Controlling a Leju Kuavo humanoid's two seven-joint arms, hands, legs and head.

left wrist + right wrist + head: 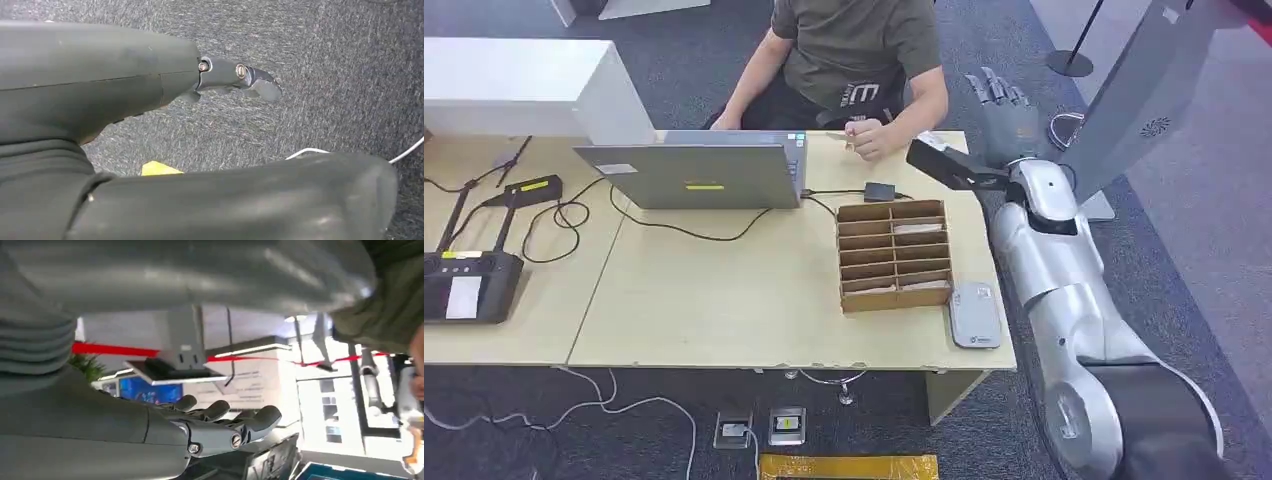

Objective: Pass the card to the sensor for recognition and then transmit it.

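So the silver right arm (1064,290) is stretched up past the far right corner of the light wooden table (724,300), with the grey right hand (1002,100) raised, fingers straight and spread, holding nothing. The left hand (235,77) hangs over dark carpet; its fingers are slightly bent. The small pale card (856,136) is in the fist of the person in the olive shirt (854,45), resting on the table's far edge. The brown cardboard slotted box (894,255) has a few pale cards in some slots, and the flat grey sensor pad (975,314) lies just beside it.
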